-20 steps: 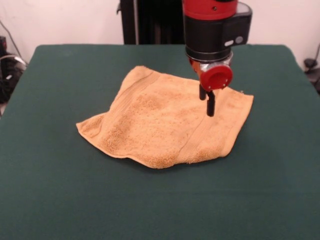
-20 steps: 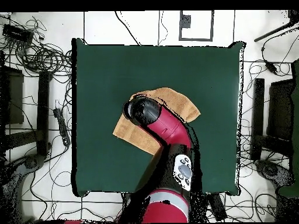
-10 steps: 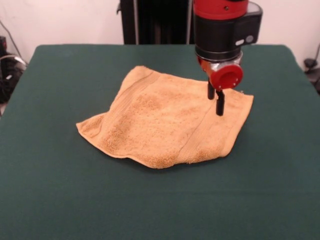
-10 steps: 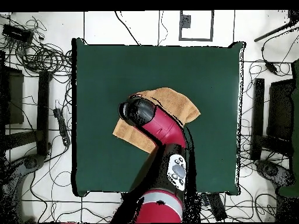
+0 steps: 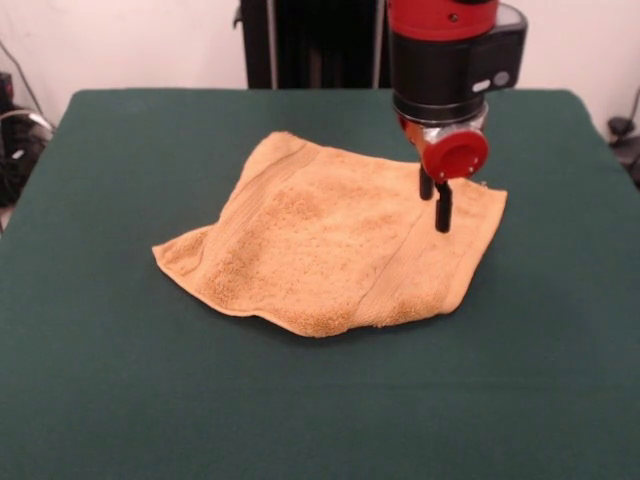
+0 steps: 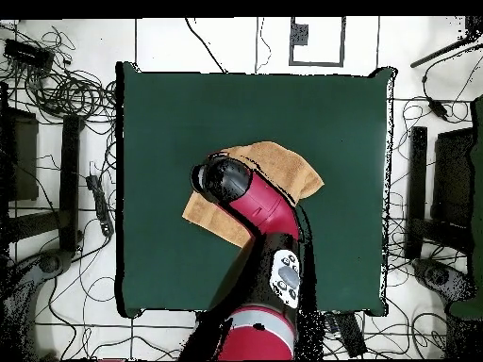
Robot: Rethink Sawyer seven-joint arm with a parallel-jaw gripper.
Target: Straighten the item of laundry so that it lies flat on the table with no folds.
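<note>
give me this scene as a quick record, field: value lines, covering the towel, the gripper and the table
towel: mustard terry towel near the table's middle, set at an angle to its edges
towel state: not flat; looks doubled over, thick rounded edge along its near side in the front view
gripper: hangs over the towel's right part in the front view, near a corner
gripper state: fingers fully open, holding nothing; contact with the towel unclear
table: dark green cloth surface, much bigger than the towel
overhead view: arm hides part of the towel

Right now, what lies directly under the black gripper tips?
The mustard terry-cloth towel lies below the gripper, on the dark green table. The table beneath the towel is covered, and contact cannot be told.
</note>
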